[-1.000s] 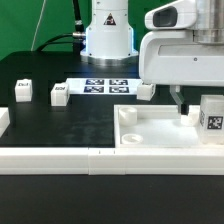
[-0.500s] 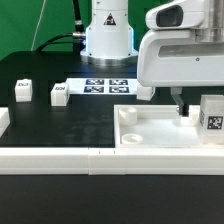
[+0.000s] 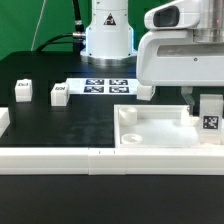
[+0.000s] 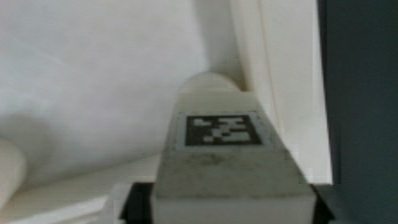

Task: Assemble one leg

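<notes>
My gripper is shut on a white leg with a black-and-white marker tag, held upright over the right end of the large white tray-shaped part. In the wrist view the leg fills the middle between my black fingers, its tip near the tray's raised rim. Three more legs lie on the black table: two at the exterior view's left and one behind the tray.
The marker board lies in front of the robot base. Long white border rails run along the front edge. A small white part sits at the far left.
The gripper has closed on the leg at the tray's right end; the leg's tag sits as high as before.
</notes>
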Controlling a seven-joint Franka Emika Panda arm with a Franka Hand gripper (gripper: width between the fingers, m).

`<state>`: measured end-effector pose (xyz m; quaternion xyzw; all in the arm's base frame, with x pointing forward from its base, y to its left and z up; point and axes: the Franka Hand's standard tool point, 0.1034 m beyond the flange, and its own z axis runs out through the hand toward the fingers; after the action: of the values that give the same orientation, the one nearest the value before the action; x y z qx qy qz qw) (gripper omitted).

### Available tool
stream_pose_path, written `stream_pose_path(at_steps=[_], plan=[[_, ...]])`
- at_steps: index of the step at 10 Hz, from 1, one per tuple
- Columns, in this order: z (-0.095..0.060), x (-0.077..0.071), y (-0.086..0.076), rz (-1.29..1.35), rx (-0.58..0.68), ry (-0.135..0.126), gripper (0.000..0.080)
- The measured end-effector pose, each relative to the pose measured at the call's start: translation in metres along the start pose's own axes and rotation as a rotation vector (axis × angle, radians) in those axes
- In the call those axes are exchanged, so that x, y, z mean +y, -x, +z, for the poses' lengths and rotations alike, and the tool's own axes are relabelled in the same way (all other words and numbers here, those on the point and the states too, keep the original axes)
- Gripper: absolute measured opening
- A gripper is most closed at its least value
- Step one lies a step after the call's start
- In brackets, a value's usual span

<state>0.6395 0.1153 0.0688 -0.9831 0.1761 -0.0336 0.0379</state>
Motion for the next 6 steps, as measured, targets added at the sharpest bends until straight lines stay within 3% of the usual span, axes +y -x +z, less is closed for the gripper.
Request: stream_pose_path(at_steps=[6], plan=[[-0.0003,0.0033,0.0025,0.705,-0.020,0.007,0.0290]])
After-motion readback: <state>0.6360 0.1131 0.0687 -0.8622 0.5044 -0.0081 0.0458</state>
